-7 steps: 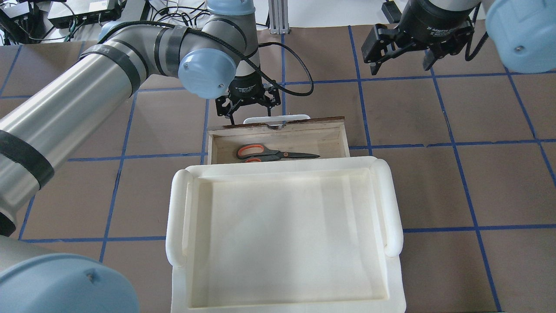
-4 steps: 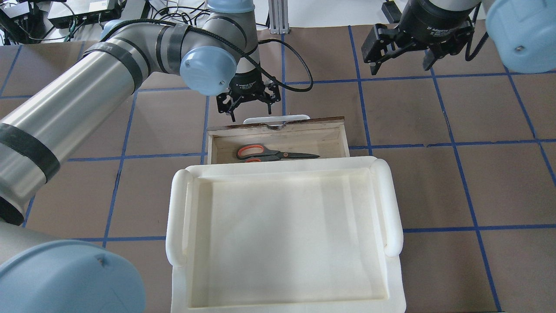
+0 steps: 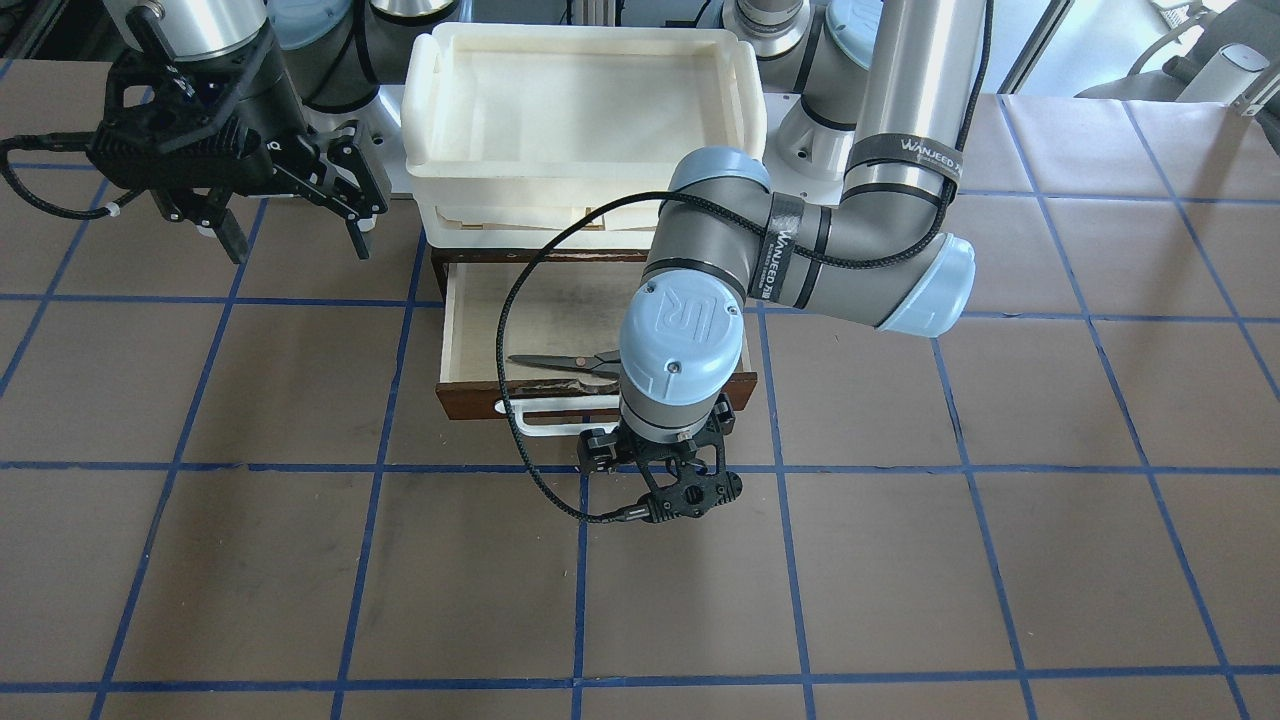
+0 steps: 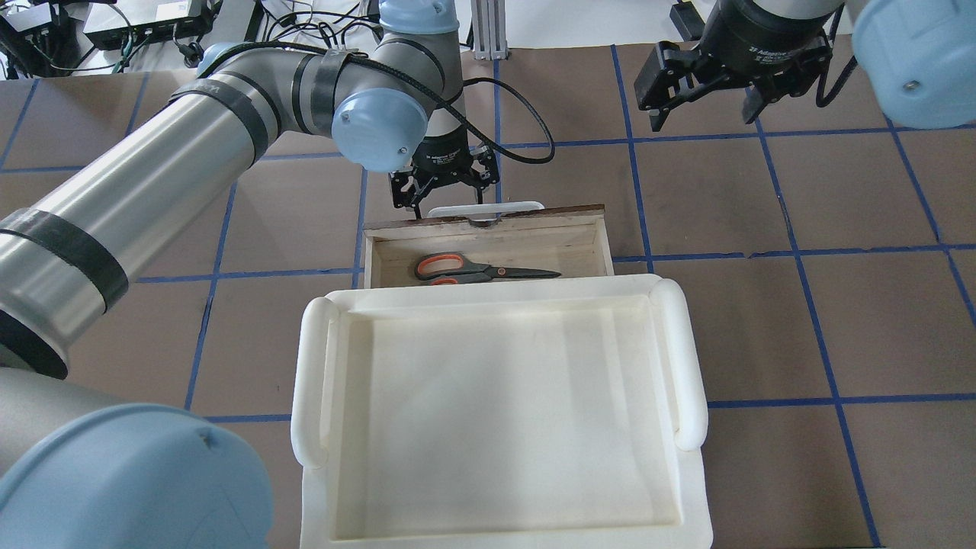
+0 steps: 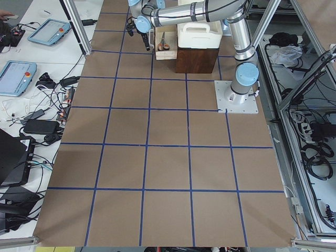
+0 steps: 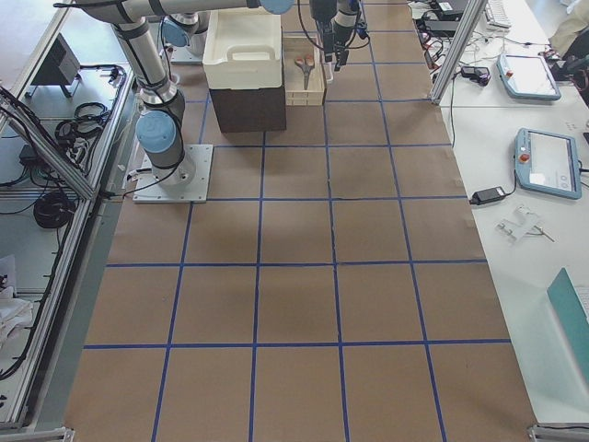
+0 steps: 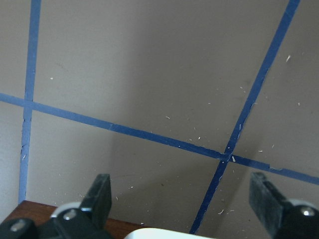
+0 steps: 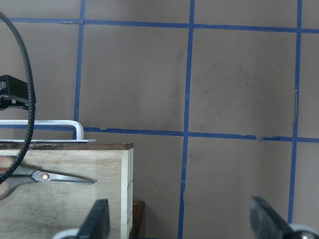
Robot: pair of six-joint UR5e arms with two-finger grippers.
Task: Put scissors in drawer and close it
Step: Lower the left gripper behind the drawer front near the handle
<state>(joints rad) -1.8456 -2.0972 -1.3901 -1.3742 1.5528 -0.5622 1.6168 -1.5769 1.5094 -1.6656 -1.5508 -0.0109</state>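
Observation:
The scissors [image 4: 480,269] lie flat inside the open drawer [image 4: 572,211], blades pointing right in the overhead view. They also show in the front view [image 3: 560,362] and the right wrist view [image 8: 50,175]. The drawer's white bar handle [image 4: 503,207] sticks out from its dark brown front [image 3: 470,400]. My left gripper [image 4: 447,200] is open and empty, pointing down just beyond the left part of the handle. In the left wrist view [image 7: 182,196] its fingers [image 7: 99,194] stand wide apart over the table. My right gripper [image 4: 705,107] is open, empty and raised, far to the right.
A cream-white plastic tray [image 4: 313,381] sits on top of the cabinet above the drawer and hides the drawer's inner part. The brown table [image 4: 801,320] has blue tape grid lines. The left arm's black cable [image 3: 515,400] loops over the drawer.
My left gripper has shifted slightly right, staying just beyond the handle, still open. The scissors, the drawer and the right arm have not moved.

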